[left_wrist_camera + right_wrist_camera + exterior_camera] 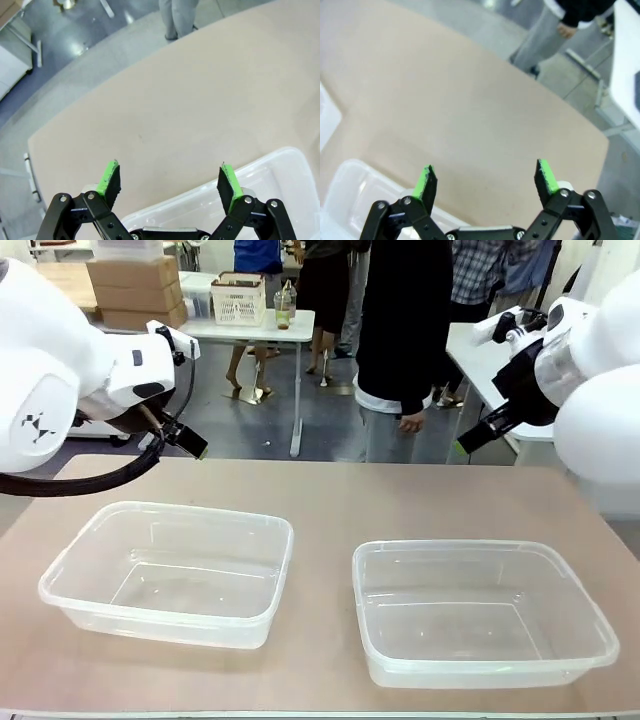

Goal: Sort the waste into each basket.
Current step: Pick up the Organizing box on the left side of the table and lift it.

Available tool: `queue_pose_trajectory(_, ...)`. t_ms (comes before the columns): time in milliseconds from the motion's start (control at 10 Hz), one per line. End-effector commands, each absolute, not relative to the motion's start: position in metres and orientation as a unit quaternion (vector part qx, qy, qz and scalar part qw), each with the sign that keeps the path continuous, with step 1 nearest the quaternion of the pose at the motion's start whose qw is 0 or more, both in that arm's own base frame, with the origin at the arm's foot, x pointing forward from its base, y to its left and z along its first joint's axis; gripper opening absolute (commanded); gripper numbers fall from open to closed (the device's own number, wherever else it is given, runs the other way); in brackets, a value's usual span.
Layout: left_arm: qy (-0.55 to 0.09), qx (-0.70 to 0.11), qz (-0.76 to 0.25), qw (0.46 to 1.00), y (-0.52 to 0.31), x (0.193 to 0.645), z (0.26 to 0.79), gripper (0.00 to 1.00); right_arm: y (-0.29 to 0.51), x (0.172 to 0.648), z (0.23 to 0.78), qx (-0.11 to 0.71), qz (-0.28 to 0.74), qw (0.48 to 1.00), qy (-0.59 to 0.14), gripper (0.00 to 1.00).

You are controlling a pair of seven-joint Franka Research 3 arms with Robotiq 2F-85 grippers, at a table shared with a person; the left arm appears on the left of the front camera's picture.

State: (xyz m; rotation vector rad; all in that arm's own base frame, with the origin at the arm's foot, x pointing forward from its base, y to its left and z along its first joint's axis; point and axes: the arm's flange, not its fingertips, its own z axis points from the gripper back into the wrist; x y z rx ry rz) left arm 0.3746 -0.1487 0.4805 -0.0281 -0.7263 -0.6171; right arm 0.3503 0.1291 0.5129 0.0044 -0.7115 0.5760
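Waste: no can or bottle has been put into either basket; both interiors are seen bare through the clear walls.
Left basket (150, 625): set upright on the left half of the table, nearer the near edge than the far one, with its long side roughly along that edge.
Right basket (480, 672): set upright on the right half, close to the near edge and toward the near-right corner. It is kept apart from the left basket by a strip of bare table.
Left gripper (169, 172): held in the air above the far rim of the left basket, toward the far-left corner. The jaws are spread wide and nothing is gripped between them.
Right gripper (485, 170): held in the air above the far rim of the right basket, toward the far-right corner. It is likewise released, jaws wide, with nothing between them.
Table (330, 500): a plain tan top on which the two baskets are carried.
Person (400, 330): stood at the far edge near its middle. One hand (410, 423) is hung at the side, loosely curled, and nothing is seen in it.
Done: judged to be nothing, since neither basket has been given an item.
Left: judged to be the whole sort. Waste must first be brought within reach, then cans and bottles divided between the two baskets.
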Motion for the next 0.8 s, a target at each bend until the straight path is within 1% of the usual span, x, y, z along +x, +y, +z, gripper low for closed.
queue_pose_trajectory(0,-0.375,-0.13,-0.312,0.863,-0.112,0.347,0.519,1.0,0.084,0.321,0.547,0.196,0.164,0.905,-0.34,1.0)
queue_pose_trajectory(100,-0.337,-0.198,-0.285,0.875,-0.075,0.337,0.533,1.0,0.034,0.308,0.564,0.361,0.079,0.896,-0.247,1.0)
queue_pose_trajectory(200,-0.23,-0.304,-0.221,0.898,-0.043,0.333,0.54,1.0,-0.011,0.301,0.566,0.421,-0.025,0.869,-0.259,1.0)
queue_pose_trajectory(300,-0.212,-0.376,-0.097,0.897,-0.012,0.335,0.54,1.0,-0.05,0.294,0.561,0.479,-0.097,0.831,-0.266,1.0)
queue_pose_trajectory(400,-0.197,-0.506,-0.129,0.829,0.025,0.327,0.53,1.0,-0.079,0.289,0.55,0.511,-0.148,0.8,-0.278,1.0)
queue_pose_trajectory(500,-0.236,-0.535,-0.08,0.807,0.055,0.325,0.508,1.0,-0.092,0.287,0.536,0.479,-0.188,0.808,-0.285,1.0)
queue_pose_trajectory(600,-0.273,-0.371,-0.233,0.856,-0.018,0.324,0.536,1.0,-0.052,0.285,0.56,0.381,0.072,0.877,-0.284,1.0)
queue_pose_trajectory(700,-0.273,-0.371,-0.233,0.856,-0.018,0.324,0.536,1.0,-0.052,0.285,0.56,0.381,0.072,0.877,-0.284,1.0)
